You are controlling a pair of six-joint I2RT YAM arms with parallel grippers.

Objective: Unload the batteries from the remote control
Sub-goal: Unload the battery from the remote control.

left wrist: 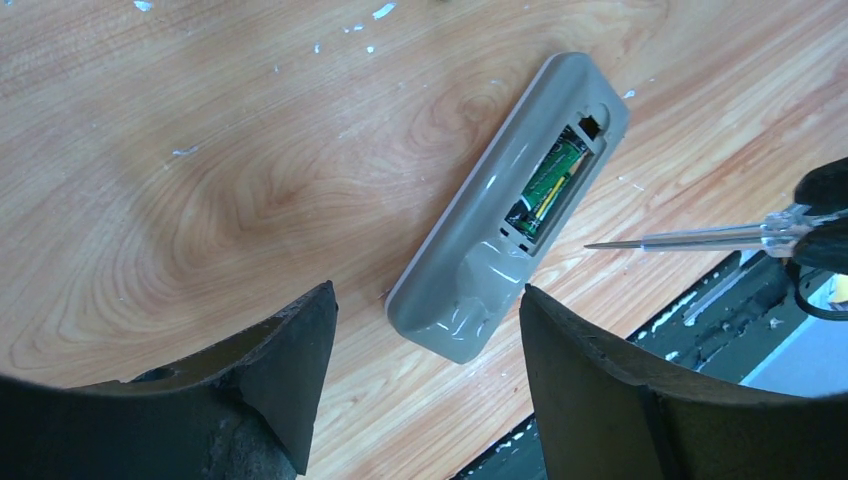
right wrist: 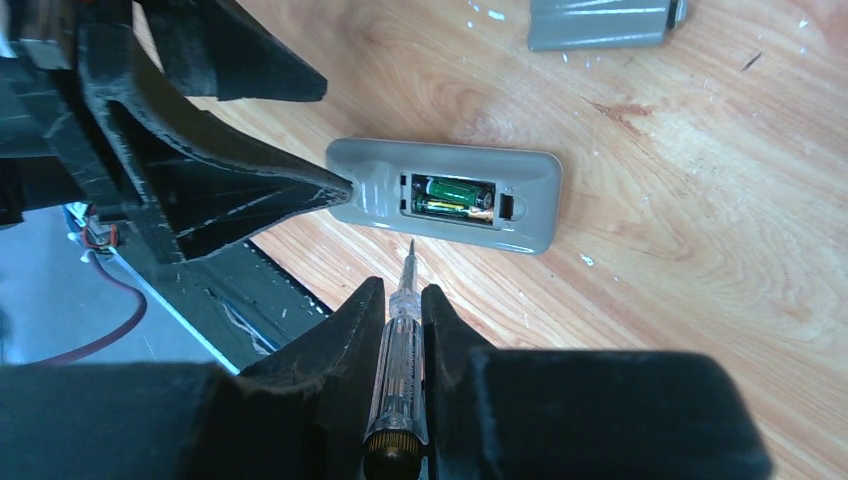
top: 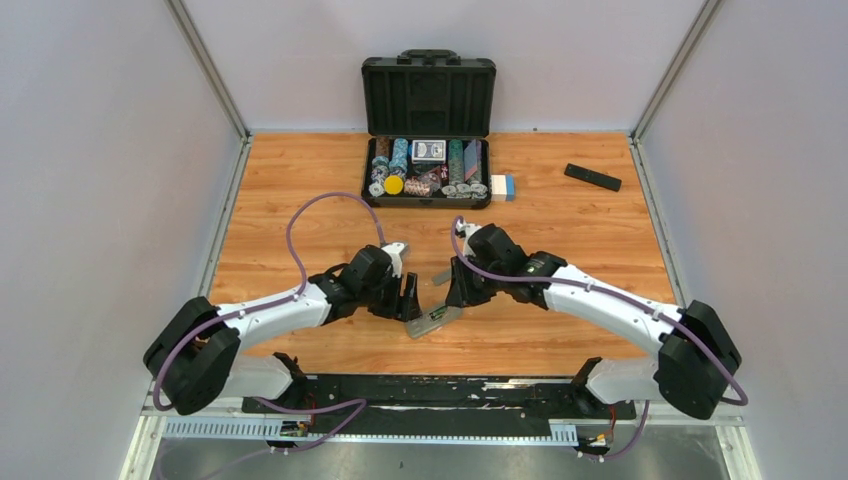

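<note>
The grey remote control [left wrist: 470, 270] lies back up near the table's front edge, with its battery compartment uncovered. Two green batteries [left wrist: 550, 185] sit side by side inside it, and the right wrist view also shows the batteries [right wrist: 455, 195]. My left gripper [left wrist: 426, 292] is open, its fingers standing either side of the remote's near end. My right gripper [right wrist: 400, 290] is shut on a clear-handled screwdriver [right wrist: 403, 340]. Its metal tip points at the remote [right wrist: 530, 205], just short of the compartment's edge. From above, both grippers meet over the remote [top: 435, 321].
A loose grey cover piece [right wrist: 600, 22] lies on the wood beyond the remote. At the back stand an open black case [top: 428, 95] of poker chips and cards, a small white-and-blue box [top: 503, 186] and a black remote [top: 592, 177]. The black front rail [top: 440, 390] is close by.
</note>
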